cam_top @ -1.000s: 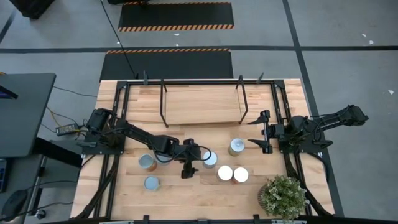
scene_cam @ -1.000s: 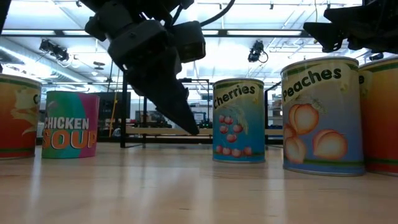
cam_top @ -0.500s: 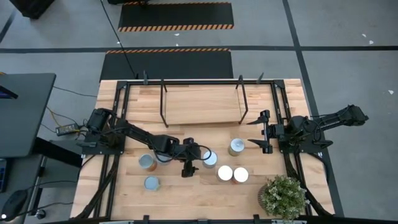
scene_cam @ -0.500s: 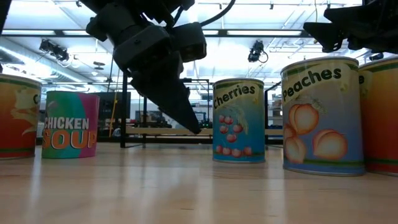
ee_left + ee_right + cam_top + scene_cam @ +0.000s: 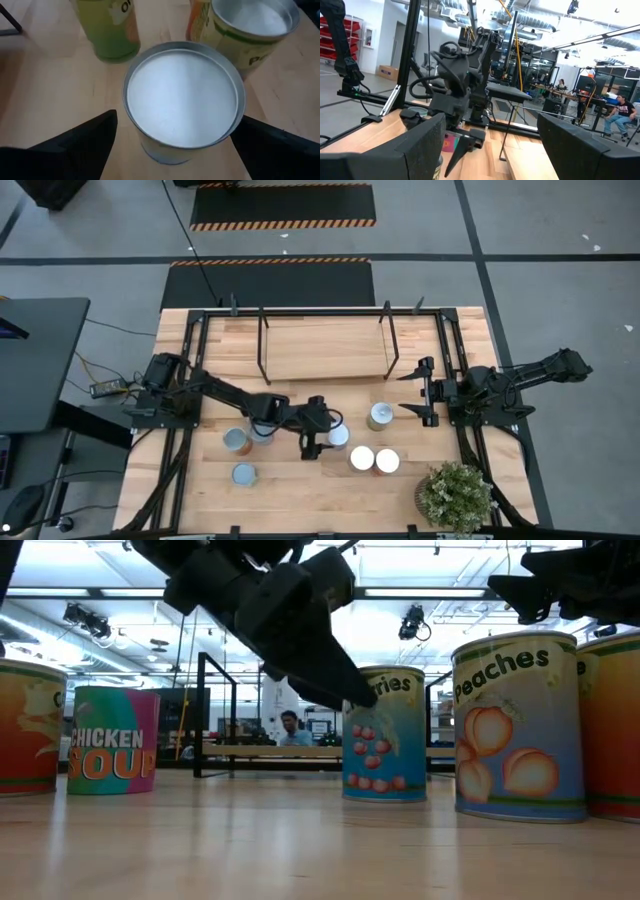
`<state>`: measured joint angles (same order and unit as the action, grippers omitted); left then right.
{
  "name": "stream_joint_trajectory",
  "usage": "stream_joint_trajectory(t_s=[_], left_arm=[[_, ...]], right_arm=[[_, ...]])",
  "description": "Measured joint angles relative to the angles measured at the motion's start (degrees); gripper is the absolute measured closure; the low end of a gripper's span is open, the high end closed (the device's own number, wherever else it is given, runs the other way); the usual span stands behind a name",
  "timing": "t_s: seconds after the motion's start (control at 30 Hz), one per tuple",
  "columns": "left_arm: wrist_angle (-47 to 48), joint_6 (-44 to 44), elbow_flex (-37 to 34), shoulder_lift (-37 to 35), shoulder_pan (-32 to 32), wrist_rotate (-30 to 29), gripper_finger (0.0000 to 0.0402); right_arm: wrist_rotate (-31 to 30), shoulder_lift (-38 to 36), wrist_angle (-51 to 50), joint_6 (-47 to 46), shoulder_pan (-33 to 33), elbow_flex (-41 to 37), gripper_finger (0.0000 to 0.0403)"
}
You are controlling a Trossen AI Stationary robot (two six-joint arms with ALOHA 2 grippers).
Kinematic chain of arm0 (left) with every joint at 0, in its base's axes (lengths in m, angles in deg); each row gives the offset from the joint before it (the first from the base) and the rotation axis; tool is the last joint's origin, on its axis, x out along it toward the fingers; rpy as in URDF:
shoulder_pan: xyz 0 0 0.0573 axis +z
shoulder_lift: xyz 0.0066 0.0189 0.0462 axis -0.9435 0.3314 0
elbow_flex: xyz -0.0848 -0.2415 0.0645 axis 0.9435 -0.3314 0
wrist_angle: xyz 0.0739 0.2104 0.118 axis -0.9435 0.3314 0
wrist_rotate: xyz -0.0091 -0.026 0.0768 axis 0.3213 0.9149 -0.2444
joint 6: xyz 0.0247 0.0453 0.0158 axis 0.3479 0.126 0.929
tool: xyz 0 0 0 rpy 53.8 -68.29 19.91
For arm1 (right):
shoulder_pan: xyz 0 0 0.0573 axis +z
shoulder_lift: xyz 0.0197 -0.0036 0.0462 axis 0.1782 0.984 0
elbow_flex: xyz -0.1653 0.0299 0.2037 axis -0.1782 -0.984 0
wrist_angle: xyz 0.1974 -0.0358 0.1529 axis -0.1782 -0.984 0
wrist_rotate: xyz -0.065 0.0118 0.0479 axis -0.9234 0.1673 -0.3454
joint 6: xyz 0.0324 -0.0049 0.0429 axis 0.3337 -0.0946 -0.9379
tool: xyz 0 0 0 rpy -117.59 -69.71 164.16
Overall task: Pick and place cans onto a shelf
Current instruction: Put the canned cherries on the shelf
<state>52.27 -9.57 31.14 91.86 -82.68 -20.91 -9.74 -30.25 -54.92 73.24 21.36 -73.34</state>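
My left gripper is open, and its fingers stand on either side of a silver-topped can without touching it. The left wrist view shows this can between the two fingers. In the low view the gripper slants down toward the cherries can. Several other cans stand upright on the table, among them one near my right gripper and two toward the near edge. The light-wood shelf stands at the far side. My right gripper is open and empty at the table's right.
Three more cans stand left of my left gripper. A green potted plant is at the near right corner. Black frame rails run along both sides of the table. People show in the room beyond.
My left gripper has gone toward the table's right edge, up to the silver-topped can, and has tipped more level. Its open fingers now stand on either side of that can. The cans have stayed where they were.
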Motion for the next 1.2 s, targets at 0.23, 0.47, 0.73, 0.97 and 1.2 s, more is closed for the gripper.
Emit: stream_joint_trajectory(t_s=[0.23, 0.47, 0.73, 0.97, 1.2], left_arm=[[-3.61, 0.92, 0.00, 0.00, 0.63, 1.69, 0.0021], [-4.13, 0.60, 0.00, 0.00, 0.61, 1.62, 0.0021], [-6.34, -0.86, 0.10, 1.21, 1.15, 1.02, 0.0022], [-5.82, -0.77, 0.07, 1.35, 1.63, 0.92, 0.0049], [-5.62, -0.87, 0.07, 1.11, 2.23, 1.06, 0.0092]], right_arm=[[0.00, 0.00, -0.02, 0.04, 0.00, 0.00, 0.0080], [0.00, 0.00, -0.01, 0.06, 0.00, 0.00, 0.0080], [0.00, 0.00, 0.03, 0.02, 0.00, 0.00, 0.0080], [-0.02, 0.00, 0.08, -0.02, -0.01, -0.01, 0.0080], [-0.07, 0.00, -0.07, -0.02, 0.00, -0.02, 0.0080]])
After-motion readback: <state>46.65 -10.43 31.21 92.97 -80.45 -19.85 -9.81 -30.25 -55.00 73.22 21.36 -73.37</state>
